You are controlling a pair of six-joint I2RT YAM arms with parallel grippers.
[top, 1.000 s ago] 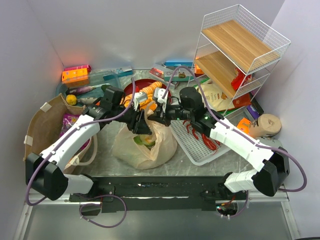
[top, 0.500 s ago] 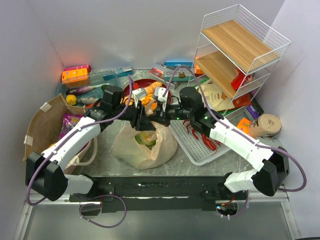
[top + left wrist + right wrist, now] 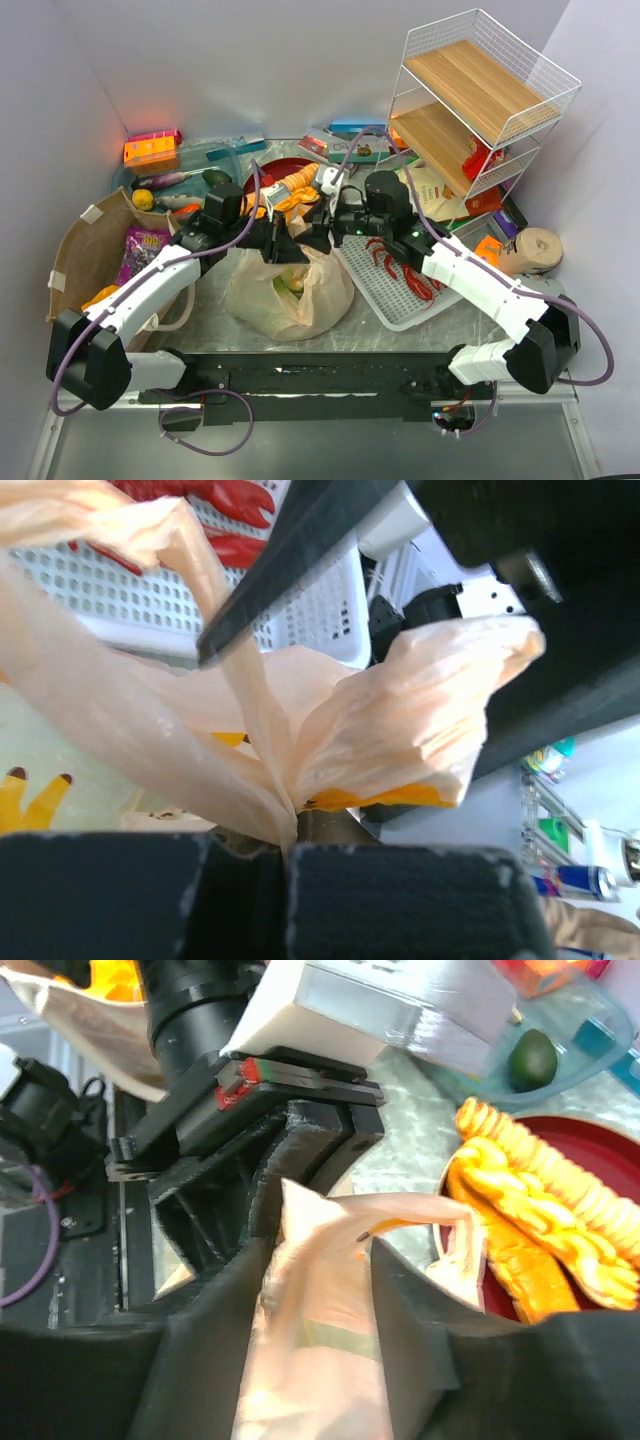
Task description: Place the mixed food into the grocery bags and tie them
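The tan plastic grocery bag (image 3: 290, 300) sits at the table's middle with green food (image 3: 287, 283) showing in its mouth. My left gripper (image 3: 288, 246) is shut on a twisted handle of this bag (image 3: 400, 710), the film pinched where its fingertips (image 3: 200, 880) meet. My right gripper (image 3: 316, 236) faces it from the right. In the right wrist view its jaws stand open (image 3: 320, 1290) with loose bag film (image 3: 320, 1370) lying between them. The brown paper bag (image 3: 75, 255) stands at the left with a purple snack packet (image 3: 140, 248) inside.
A white slotted basket (image 3: 395, 290) with red lobster toys (image 3: 405, 272) lies right of the bag. Behind it are a red plate (image 3: 262, 178) of orange food (image 3: 540, 1210), a clear tub (image 3: 185, 165) and boxes. A white wire shelf (image 3: 480, 100) fills the back right.
The left gripper has shut on the plastic bag's handle. The right gripper has opened and let go of the film. Both have barely moved.
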